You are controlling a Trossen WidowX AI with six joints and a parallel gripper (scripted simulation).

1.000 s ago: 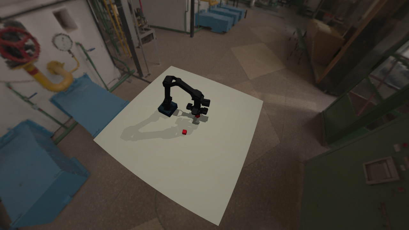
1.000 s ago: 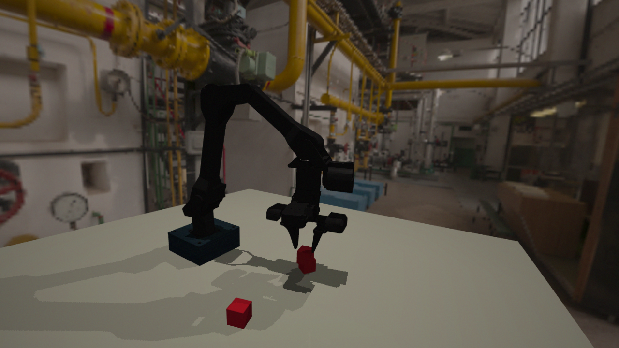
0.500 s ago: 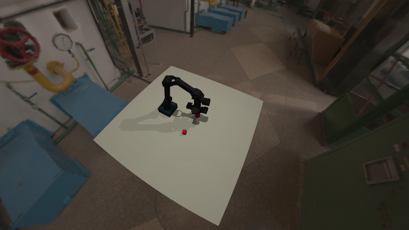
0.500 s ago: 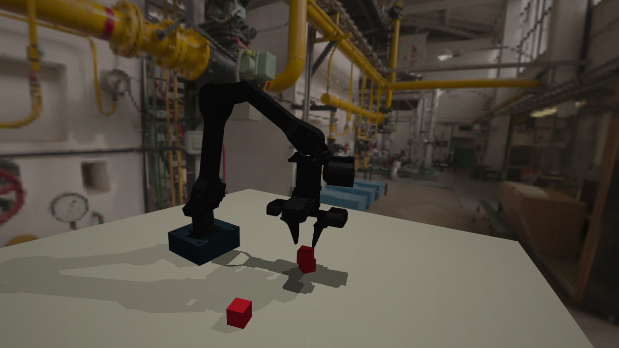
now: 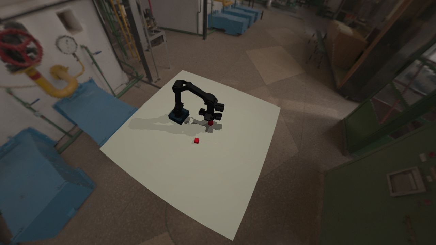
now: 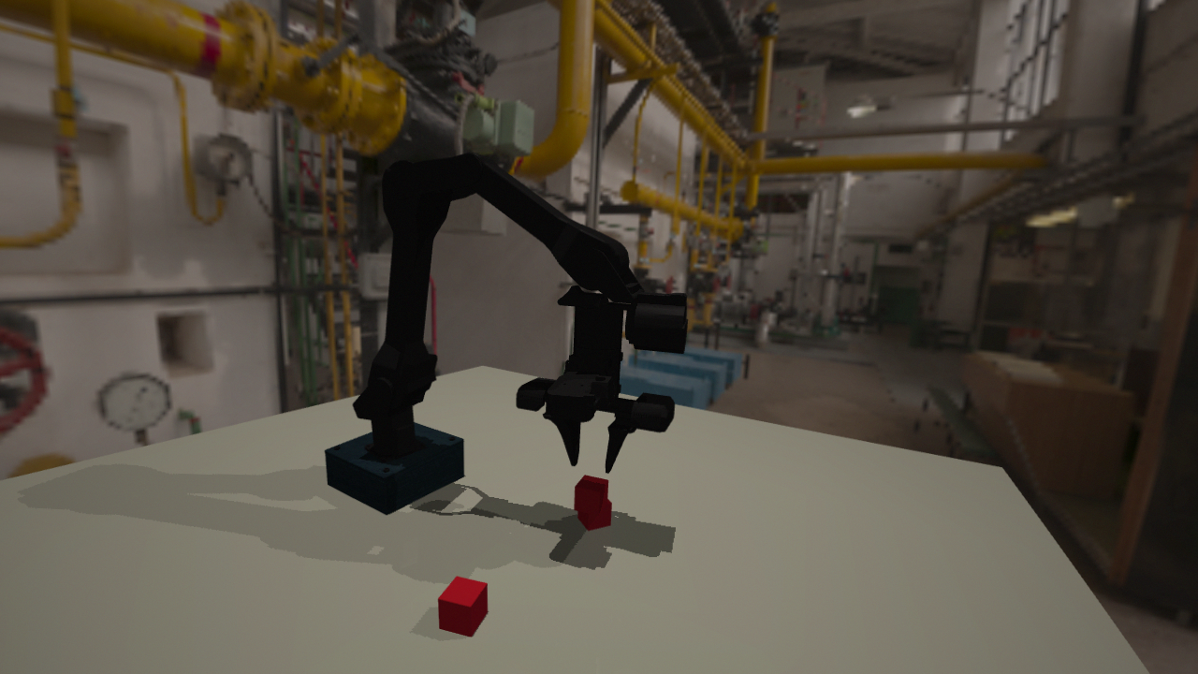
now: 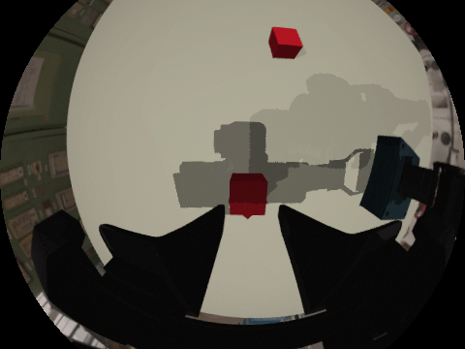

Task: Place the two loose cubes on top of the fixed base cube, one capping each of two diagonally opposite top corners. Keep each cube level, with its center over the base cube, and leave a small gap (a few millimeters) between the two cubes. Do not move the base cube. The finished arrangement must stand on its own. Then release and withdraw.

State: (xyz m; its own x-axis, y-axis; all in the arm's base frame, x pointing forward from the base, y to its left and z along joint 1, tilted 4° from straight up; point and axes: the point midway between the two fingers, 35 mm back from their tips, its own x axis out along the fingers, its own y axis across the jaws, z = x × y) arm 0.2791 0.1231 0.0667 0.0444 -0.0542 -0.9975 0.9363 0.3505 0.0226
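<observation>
On the pale worktop point(image 5: 231, 170) point(image 6: 796, 536) point(image 7: 145, 97), the two-cube red stack point(image 5: 210, 123) point(image 6: 592, 503) point(image 7: 248, 191) is being kept well inside the edges, with open room being left between it and the arm's dark blue base point(image 5: 181, 121) point(image 6: 387, 494) point(image 7: 385, 184). Just above the stack, the end effector point(image 5: 212, 119) point(image 6: 591, 469) point(image 7: 252, 209) is being held partly open, nothing being gripped or touched. The loose red cube point(image 5: 196, 140) point(image 6: 462, 607) point(image 7: 286, 44) is being left apart, on the worktop.

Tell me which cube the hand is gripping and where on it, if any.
None: the hand is open above the stacked cubes, its fingertips touching neither.
</observation>
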